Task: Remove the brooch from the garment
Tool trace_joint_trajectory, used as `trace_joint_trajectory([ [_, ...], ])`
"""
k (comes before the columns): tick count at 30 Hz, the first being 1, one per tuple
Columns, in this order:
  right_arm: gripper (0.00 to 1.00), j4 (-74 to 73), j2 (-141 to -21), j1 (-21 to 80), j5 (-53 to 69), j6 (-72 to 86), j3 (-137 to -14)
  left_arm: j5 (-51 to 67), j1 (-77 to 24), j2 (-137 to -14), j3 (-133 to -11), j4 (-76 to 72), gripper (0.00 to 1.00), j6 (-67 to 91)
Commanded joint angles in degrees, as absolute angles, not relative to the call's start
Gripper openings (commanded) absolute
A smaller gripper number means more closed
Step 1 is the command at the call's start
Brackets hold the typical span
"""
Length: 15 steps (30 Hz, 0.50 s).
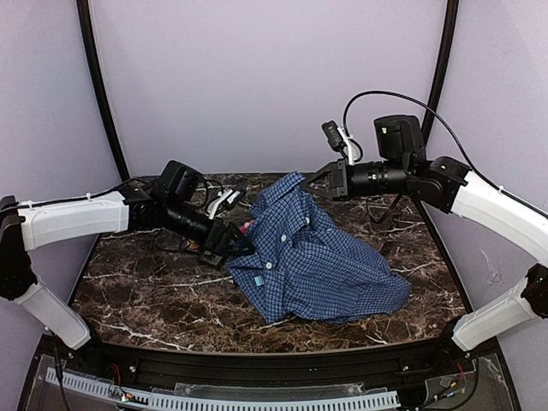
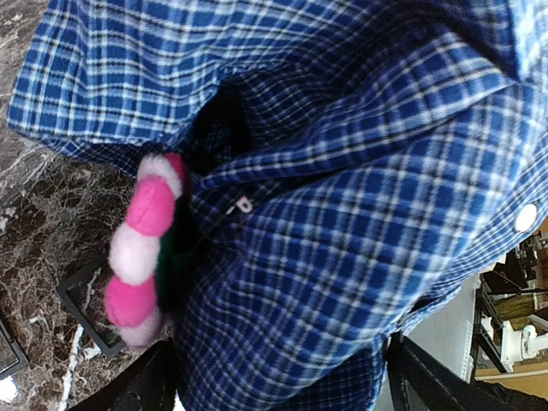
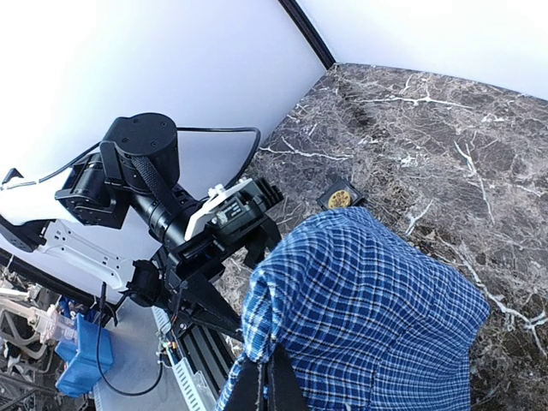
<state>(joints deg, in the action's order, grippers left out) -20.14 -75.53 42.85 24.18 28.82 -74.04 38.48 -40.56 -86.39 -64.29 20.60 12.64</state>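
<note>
- The left end effector (image 1: pixel 223 245) stands with its fingers (image 2: pixel 147 387) wide apart, holding nothing. It is set at the left edge of the blue check shirt (image 1: pixel 321 257), low over the tabletop (image 1: pixel 145 295).
- In the left wrist view, shirt cloth fills the gap between the two fingers. Whether either finger touches the cloth cannot be told.
- The right end effector (image 1: pixel 315 181) is clamped on the shirt. In the right wrist view its fingers are pressed together on a fold of the check cloth, which hangs away below them.
- In the top view that grip is at the far upper edge of the shirt, which is raised off the tabletop. The rest of the garment is spread toward the near right.
- The brooch (image 2: pixel 141 248) is a string of pink and white pom-poms with a dark green part behind. It sits on the shirt at the left side, beside a dark opening in the cloth and just ahead of the left fingers.
- Left wrist view only:
  - the brooch in detail;
  - a white button (image 2: pixel 527 217) on the placket;
  - a black open frame (image 2: pixel 84 315) lying on the marble beside the brooch.
- The top view shows the brooch only as a small pink spot at the shirt's left edge.
- The right wrist view does not show the brooch. It shows the left arm (image 3: pixel 145 184) beyond the raised cloth and a small black piece with a gold disc (image 3: pixel 340 197) on the tabletop.
</note>
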Motion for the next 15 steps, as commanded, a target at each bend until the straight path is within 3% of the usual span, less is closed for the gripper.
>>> trace_joint_trajectory([
  [1,0.00,-16.03,-74.67,42.45,26.00,29.62,-75.89,39.12,-41.37,-86.61,-64.11,18.87,0.73,13.69],
  [4,0.00,-16.72,-74.22,42.45,25.23,29.25,-76.22,40.69,-41.55,-88.34,-65.51,18.13,0.65,15.01],
  [6,0.00,-16.92,-74.06,42.41,24.55,29.03,-76.35,40.14,-41.90,-88.47,-65.67,17.58,0.69,15.08],
  [7,0.00,-16.73,-74.01,42.43,24.50,29.03,-76.52,39.93,-42.01,-88.53,-65.66,17.49,0.75,15.10],
  [10,0.00,-15.77,-74.05,42.43,24.05,29.09,-77.26,40.79,-42.06,-89.60,-65.61,17.63,0.77,14.93],
  [12,0.00,-15.77,-74.43,42.36,23.11,28.81,-77.99,42.41,-42.21,-90.10,-66.00,17.13,0.66,15.46],
  [15,0.00,-18.00,-75.91,42.28,19.23,28.05,-79.08,44.20,-42.25,-89.58,-66.93,15.51,0.37,17.23],
])
